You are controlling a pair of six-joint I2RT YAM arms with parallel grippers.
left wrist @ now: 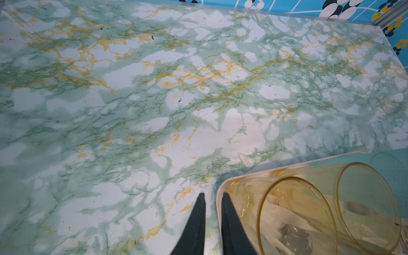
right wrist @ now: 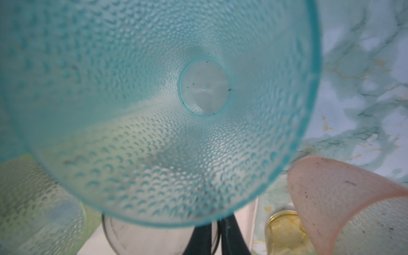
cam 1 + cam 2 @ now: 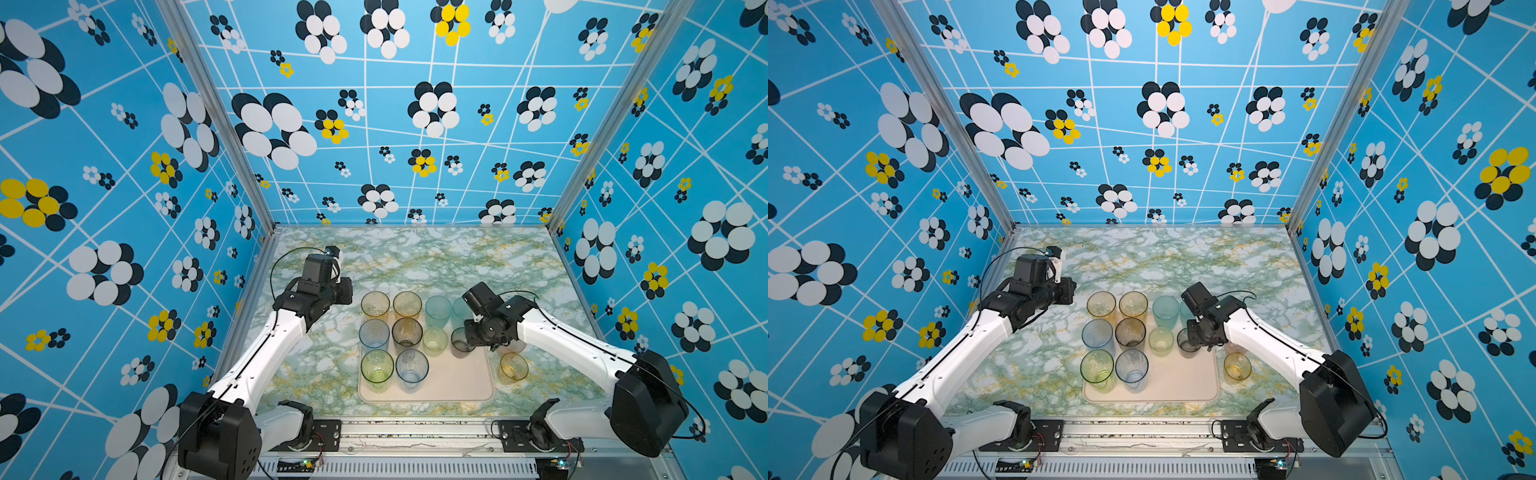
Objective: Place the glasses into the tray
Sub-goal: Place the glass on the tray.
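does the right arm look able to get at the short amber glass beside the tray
Likely yes: the short amber glass stands upright just off the tray, close by the right arm, with nothing over it.

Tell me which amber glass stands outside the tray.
The short amber tumbler, on the marble tabletop beside the tray; the two tall amber tumblers stand inside it.

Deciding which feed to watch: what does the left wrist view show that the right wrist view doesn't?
Left wrist only: the left tool, narrowly parted, empty, near the rim of the tray, with one amber glass and a second amber glass on it. Right wrist only: the right tool on the rim of the grey glass, a teal glass from above, a pink glass, a short amber glass. Both: marble table, tray.
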